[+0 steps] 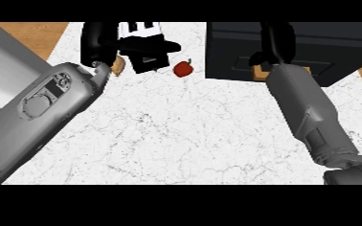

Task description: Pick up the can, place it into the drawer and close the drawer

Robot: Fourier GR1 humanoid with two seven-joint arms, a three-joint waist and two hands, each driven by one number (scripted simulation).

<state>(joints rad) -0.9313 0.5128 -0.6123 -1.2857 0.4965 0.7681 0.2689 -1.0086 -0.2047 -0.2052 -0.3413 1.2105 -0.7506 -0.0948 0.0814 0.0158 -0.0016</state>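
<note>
Look to the upper left and you'll find your left hand [106, 40] above the white marbled bench [176, 134]. Its black fingers are beside an object [145, 28], which shows white with bold black markings. Much of it is hidden by the hand, so you cannot read its full shape. A small tan object [118, 66] peeks out just beside the left wrist, too hidden to identify. A red apple [183, 69] with a small stem lies on the bench just right of the left hand. Your right hand [276, 43] reaches over the black drawer [233, 52] at the upper right; you cannot tell how its fingers are set.
</note>
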